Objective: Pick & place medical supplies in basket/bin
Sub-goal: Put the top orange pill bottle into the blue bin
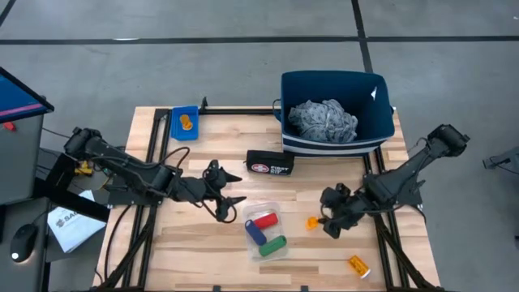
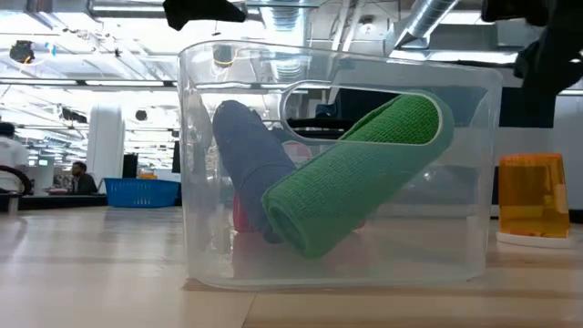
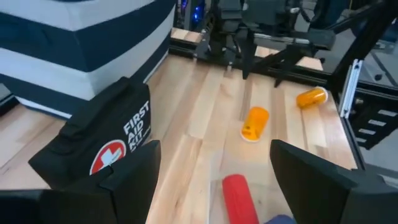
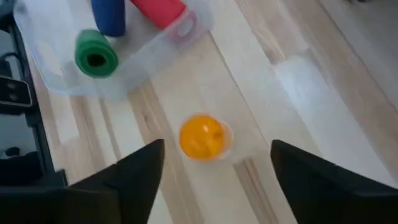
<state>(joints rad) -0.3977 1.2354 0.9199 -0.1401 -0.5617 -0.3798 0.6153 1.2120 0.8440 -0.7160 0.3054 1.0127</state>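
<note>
The navy-blue bin [image 1: 336, 138] stands at the table's far right with the grey mottled cloth [image 1: 323, 120] lying inside it. A clear tray [image 1: 263, 229] at the table's middle holds the red roll [image 1: 264, 220], blue roll [image 1: 255, 232] and green roll [image 1: 272, 246]. One orange pill bottle [image 1: 312, 222] lies on the table just left of my right gripper [image 1: 326, 221], which is open and low; in the right wrist view the bottle [image 4: 202, 137] sits just ahead of the spread fingers. A second bottle [image 1: 358, 265] lies near the near edge. My left gripper [image 1: 241, 188] is open, left of the tray.
A black first-aid pouch [image 1: 270, 163] lies in front of the bin, close to my left gripper [image 3: 214, 155]. A small blue tray [image 1: 186, 122] holding an orange item sits at the far left edge. Bare wood lies along the near left side of the table.
</note>
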